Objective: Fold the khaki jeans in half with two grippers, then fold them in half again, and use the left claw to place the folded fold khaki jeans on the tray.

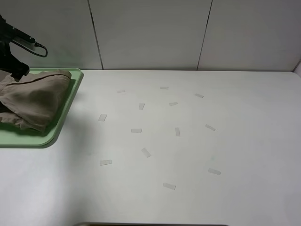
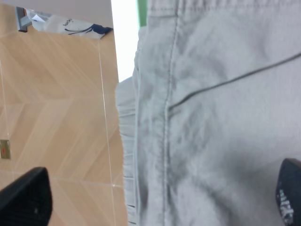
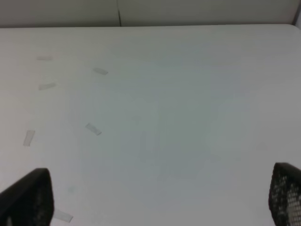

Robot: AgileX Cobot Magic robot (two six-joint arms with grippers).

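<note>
Table (image 1: 197, 155), white, fills the high view and serves as the reference surface; short strips of clear tape (image 1: 146, 152) lie scattered across its middle. Tray (image 1: 66, 110), pale mint green with a low rim, sits at the table's far-left corner, partly cut off by the picture edge. Khaki jeans (image 1: 33, 99), folded into a rumpled bundle, lie on the tray and cover most of it, the upper layer reaching close to the tray's rim on the table's central side; in the left wrist view the fabric shows a stitched seam and the gathered waistband. Left claw (image 2: 162, 197) hangs over the jeans at the tray's back corner, its two fingers (image 2: 26, 197) standing wide apart with nothing gripped between them. Right gripper (image 3: 162, 197) hangs above bare table away from the tray, jaws likewise spread wide and empty; the high view does not show it.
</note>
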